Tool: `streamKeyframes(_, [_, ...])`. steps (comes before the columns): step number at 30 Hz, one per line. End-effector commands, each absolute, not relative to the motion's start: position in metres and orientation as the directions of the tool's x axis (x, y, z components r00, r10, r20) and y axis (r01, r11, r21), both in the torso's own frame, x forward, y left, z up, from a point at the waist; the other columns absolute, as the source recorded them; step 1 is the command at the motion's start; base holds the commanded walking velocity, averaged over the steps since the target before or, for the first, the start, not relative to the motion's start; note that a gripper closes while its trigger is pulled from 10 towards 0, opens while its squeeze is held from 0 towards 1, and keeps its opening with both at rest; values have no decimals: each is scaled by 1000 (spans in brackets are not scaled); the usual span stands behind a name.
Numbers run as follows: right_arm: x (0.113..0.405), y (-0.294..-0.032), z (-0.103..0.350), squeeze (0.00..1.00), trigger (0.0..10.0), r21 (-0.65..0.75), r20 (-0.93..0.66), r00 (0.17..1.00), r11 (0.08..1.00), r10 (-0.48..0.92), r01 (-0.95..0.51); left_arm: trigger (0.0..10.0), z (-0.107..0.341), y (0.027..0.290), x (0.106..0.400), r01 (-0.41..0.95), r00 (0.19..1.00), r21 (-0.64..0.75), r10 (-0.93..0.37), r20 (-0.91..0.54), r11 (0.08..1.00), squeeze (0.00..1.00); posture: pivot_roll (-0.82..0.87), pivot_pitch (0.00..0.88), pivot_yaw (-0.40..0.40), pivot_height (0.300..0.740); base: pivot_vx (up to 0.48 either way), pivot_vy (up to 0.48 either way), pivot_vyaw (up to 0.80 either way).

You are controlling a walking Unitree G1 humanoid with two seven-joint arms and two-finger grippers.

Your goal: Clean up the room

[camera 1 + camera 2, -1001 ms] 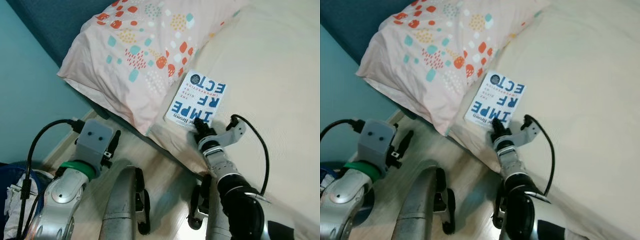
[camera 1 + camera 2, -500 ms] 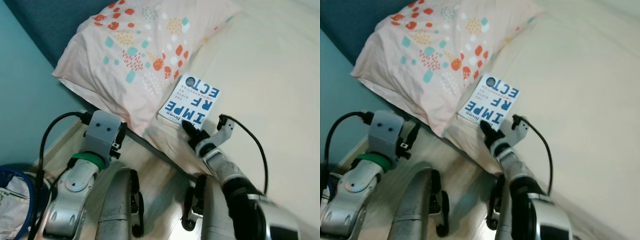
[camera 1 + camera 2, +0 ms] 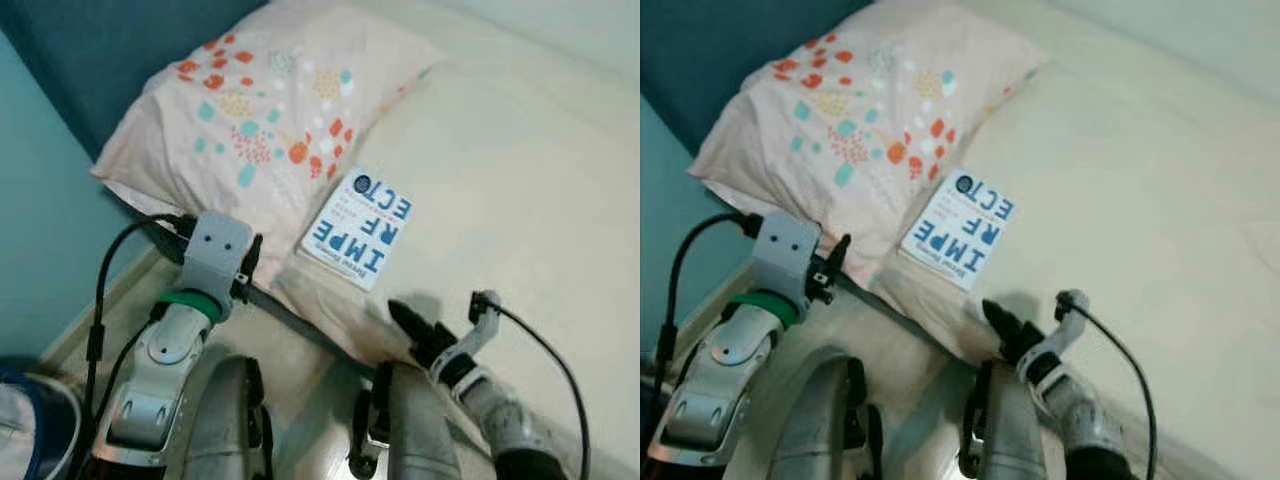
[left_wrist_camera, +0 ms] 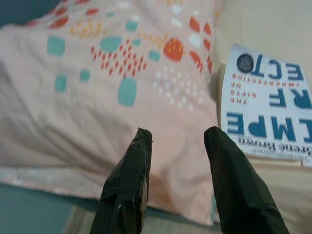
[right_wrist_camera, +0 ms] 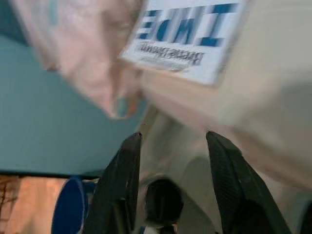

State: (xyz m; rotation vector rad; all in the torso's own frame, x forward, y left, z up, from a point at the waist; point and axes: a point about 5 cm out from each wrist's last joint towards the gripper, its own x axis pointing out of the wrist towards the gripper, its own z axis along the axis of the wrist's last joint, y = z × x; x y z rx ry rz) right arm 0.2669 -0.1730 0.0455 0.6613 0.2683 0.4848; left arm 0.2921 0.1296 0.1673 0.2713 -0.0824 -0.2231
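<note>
The right gripper [image 3: 408, 322], fingers spread and empty, has drawn back from the white blue-lettered paperback book [image 3: 358, 228], leaving it ungrasped on the cream bed [image 3: 520, 180]; left gripper [image 4: 178, 141] spread beside the spotted pink pillow [image 3: 260, 120].

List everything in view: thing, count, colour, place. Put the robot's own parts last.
Bed: one, cream sheet, taking up the right and centre of the head views.
Pillow: one, pale pink with orange, teal and yellow spots, at the head of the bed.
Book: one, white cover with blue lettering, flat on the bed beside the pillow, near the bed's edge.
Headboard: one, dark blue, behind the pillow.
Wall: teal, left of the bed.
Floor: light wood, beside the bed.
Bin: one, blue rim, on the floor at lower left.
Left gripper: one, black jaws open, near the pillow's edge.
Right gripper: one, black jaws open, at the bed's edge short of the book.
</note>
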Motion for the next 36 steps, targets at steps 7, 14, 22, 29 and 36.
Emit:
streamKeyframes(7, [305,-158,129,0,10000,224,251,902,885,352,-408,10000,161,130,296,201,974,258,-221,51,945,0,60,98,35,605,0,0,0])
streamKeyframes(14, [322,-140,165,0,10000,127,336,880,910,335,-395,10000,159,136,299,184,979,245,-200,45,952,0,69,72,23,605,0,0,0])
streamKeyframes(22, [329,-128,168,0,10000,138,325,885,909,334,-394,10000,157,152,302,113,990,243,-129,52,963,0,89,52,-8,605,0,0,0])
streamKeyframes(29, [335,-126,163,0,10000,143,314,904,927,290,-347,10000,159,152,305,93,991,239,-112,71,967,0,90,51,-13,627,0,0,0])
streamKeyframes(36, [335,-126,159,0,10000,152,294,916,933,274,-327,10000,159,150,307,97,990,237,-118,75,967,0,81,49,-8,650,0,0,0])
